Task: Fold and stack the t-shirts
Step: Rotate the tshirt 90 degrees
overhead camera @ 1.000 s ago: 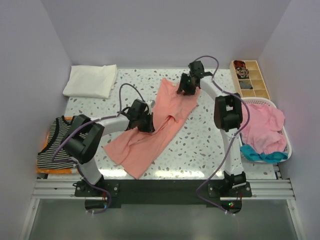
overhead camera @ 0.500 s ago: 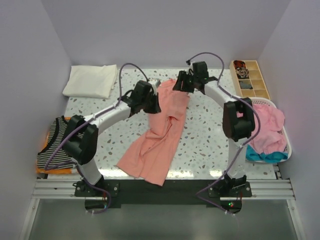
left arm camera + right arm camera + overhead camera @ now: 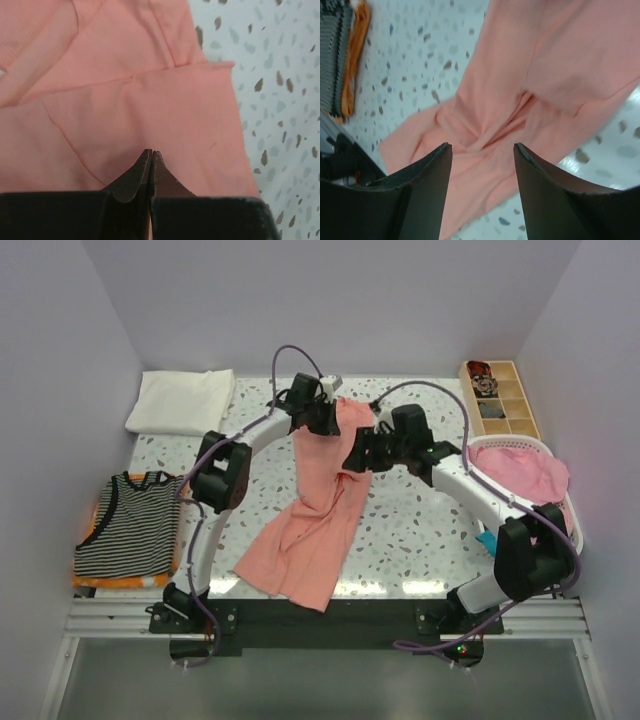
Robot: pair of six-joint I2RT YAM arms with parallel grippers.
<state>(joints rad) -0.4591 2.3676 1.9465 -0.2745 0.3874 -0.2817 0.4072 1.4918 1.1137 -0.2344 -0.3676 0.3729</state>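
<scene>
Salmon tee [image 3: 312,525]: I see it drawn out long across the table [image 3: 420,530], one end at the far middle, the other spread wide by the near edge.
Left gripper [image 3: 322,412]: fingers [image 3: 135,180] pressed tight together, empty, just above the tee's far end.
Right gripper [image 3: 358,455]: jaws wide apart, gripping nothing; it hangs over the tee's right edge, with bunched cloth below.
Striped tee [image 3: 125,540]: flat at the left, on orange cloth [image 3: 110,583].
White tee [image 3: 182,400]: folded, far left corner.
Basket [image 3: 505,442]: right side, pink tee [image 3: 525,472] inside.
</scene>
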